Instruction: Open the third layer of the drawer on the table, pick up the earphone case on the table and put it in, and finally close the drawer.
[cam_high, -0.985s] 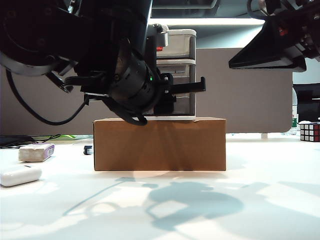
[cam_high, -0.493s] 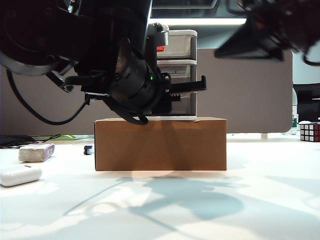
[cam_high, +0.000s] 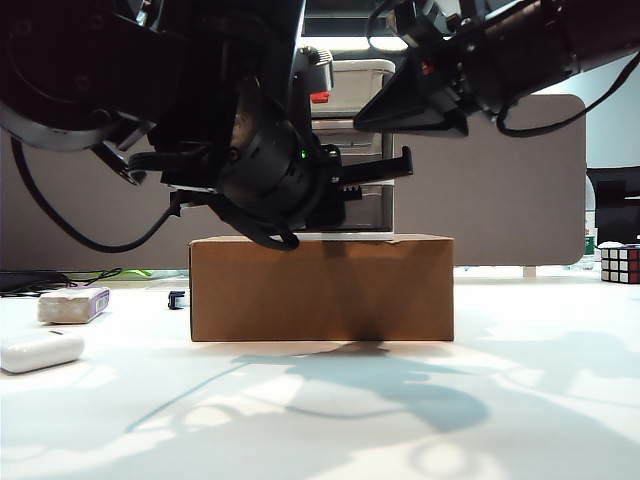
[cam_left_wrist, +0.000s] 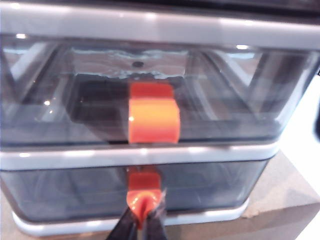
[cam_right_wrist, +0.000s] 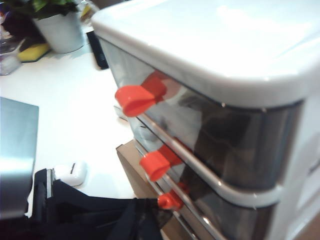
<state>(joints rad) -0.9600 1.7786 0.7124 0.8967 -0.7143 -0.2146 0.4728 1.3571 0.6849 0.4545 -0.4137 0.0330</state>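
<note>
The drawer (cam_high: 362, 90), a white-framed unit with smoky grey trays, stands on a brown cardboard box (cam_high: 320, 287). In the left wrist view my left gripper (cam_left_wrist: 144, 219) is shut on the red handle (cam_left_wrist: 145, 192) of the third layer (cam_left_wrist: 200, 187), which sits flush in its frame. The right wrist view shows the same handle (cam_right_wrist: 170, 200) pinched by the black left fingers (cam_right_wrist: 145, 215). My right gripper (cam_high: 400, 103) hovers beside the unit's top; its jaws are not distinguishable. The earphone case (cam_high: 40, 350), glossy white, lies on the table (cam_high: 520, 400) at the front left.
A greyish block with a purple end (cam_high: 72, 305) lies behind the case. A Rubik's cube (cam_high: 620, 262) sits at the far right. The bulky left arm (cam_high: 200, 110) fills the upper left. A potted plant (cam_right_wrist: 60, 25) stands beyond the drawer.
The right arm has swung left from the upper right corner to the top of the drawer unit. The left arm has stayed at the lowest handle.
</note>
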